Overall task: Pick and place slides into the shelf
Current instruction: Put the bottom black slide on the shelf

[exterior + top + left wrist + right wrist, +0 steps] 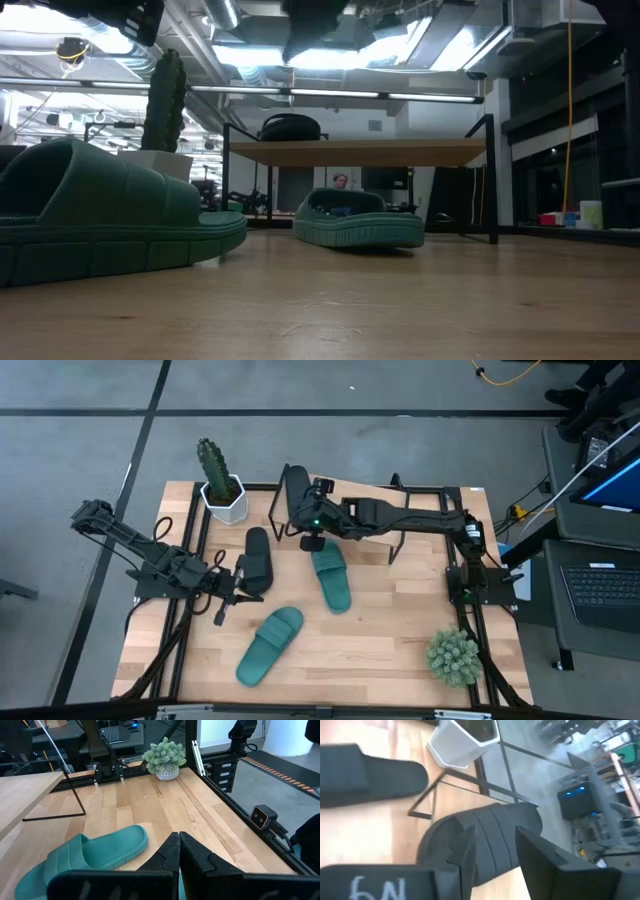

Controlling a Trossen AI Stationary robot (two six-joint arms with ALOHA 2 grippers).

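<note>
The right gripper, fingers apart, hangs over a black rubber slide on the light wooden shelf's left end. The left gripper, fingers together, sits near another black slide on the table; two teal slides lie farther right. The arm hides most of the shelf.

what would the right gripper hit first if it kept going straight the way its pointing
Most likely the black slide on the shelf: the right gripper has its jaws open on either side of the slide's strap, with the slide directly ahead. Depth is unclear, so I cannot tell whether it already touches.
</note>
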